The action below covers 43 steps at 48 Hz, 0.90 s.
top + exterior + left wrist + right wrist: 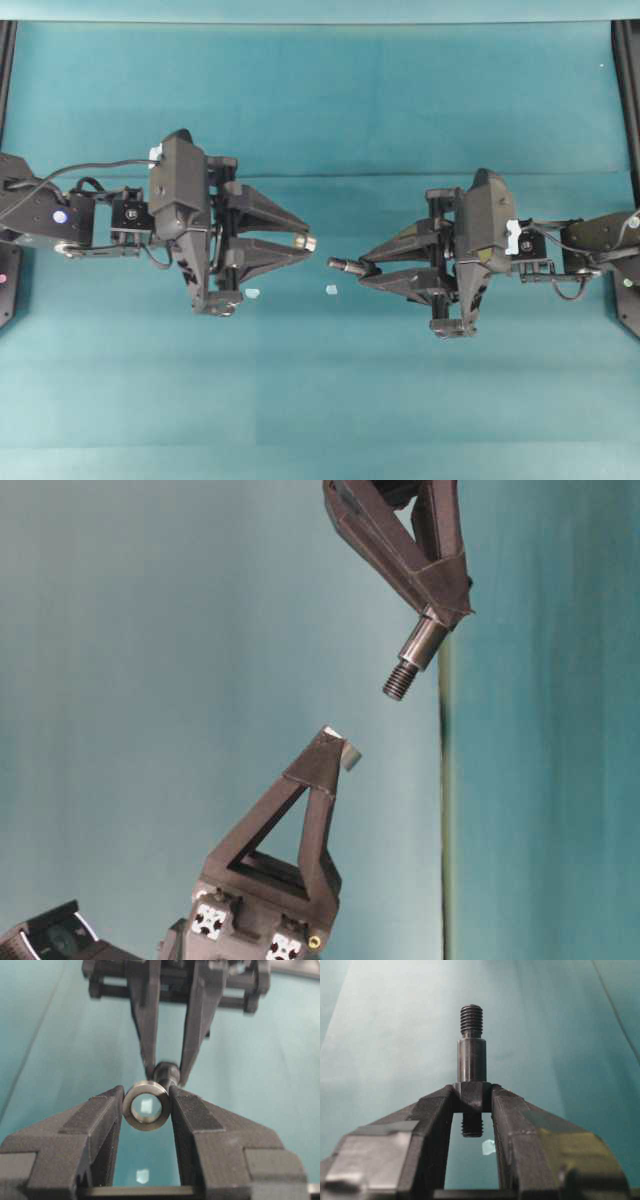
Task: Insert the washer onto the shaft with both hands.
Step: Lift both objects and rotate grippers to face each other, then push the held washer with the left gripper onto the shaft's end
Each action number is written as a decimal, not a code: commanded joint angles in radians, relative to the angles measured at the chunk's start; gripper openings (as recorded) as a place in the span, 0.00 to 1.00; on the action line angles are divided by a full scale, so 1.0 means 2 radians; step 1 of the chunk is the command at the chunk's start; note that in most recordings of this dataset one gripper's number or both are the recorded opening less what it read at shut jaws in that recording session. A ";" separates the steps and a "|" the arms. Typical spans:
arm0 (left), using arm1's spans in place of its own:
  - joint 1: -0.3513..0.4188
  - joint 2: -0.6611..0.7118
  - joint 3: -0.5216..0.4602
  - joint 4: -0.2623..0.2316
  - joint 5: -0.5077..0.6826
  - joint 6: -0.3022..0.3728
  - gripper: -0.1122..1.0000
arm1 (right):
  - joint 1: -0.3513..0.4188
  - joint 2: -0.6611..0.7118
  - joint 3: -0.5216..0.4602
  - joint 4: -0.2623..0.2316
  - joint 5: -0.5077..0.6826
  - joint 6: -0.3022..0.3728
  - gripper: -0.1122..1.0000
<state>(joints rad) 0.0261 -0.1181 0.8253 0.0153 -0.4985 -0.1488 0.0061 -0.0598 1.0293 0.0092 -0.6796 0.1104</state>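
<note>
My left gripper [303, 243] is shut on the washer [310, 242], a small silvery ring pinched at the fingertips. In the left wrist view the washer [146, 1105] faces me, its hole open, between the two fingers [107, 1110]. My right gripper [370, 268] is shut on the shaft [343, 265], a dark stepped rod whose threaded end points at the washer. A small gap separates them, both above the table. In the right wrist view the shaft [471, 1057] sticks out past the fingertips. From table level the shaft [415, 652] hangs above the washer [350, 755].
Two pale specks [331, 290] [252, 293] lie on the teal table below the grippers. Black frame rails [628, 100] run along the left and right edges of the table.
</note>
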 commanded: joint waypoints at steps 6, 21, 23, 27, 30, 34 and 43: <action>-0.004 0.004 -0.011 0.002 -0.010 -0.002 0.42 | -0.005 -0.002 -0.004 0.002 -0.012 0.004 0.11; -0.007 0.015 -0.022 0.002 -0.010 -0.002 0.42 | -0.007 -0.001 -0.004 0.002 -0.012 0.004 0.11; -0.007 0.018 -0.024 0.001 -0.010 -0.002 0.42 | -0.007 -0.001 -0.005 0.001 -0.012 0.004 0.11; -0.008 0.021 -0.027 0.002 -0.010 -0.002 0.43 | -0.007 0.000 -0.005 0.002 -0.012 0.004 0.11; -0.007 0.025 -0.028 0.002 -0.010 -0.002 0.43 | -0.007 0.001 -0.005 0.001 -0.012 0.004 0.11; -0.008 0.028 -0.031 0.002 -0.010 -0.002 0.42 | -0.007 0.001 -0.006 0.001 -0.012 0.004 0.11; -0.008 0.033 -0.032 0.002 -0.010 -0.002 0.43 | -0.007 0.001 -0.007 0.002 -0.012 0.004 0.11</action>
<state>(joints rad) 0.0123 -0.0476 0.7777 0.0153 -0.5077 -0.1503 -0.0061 -0.0537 1.0278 0.0092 -0.6903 0.1104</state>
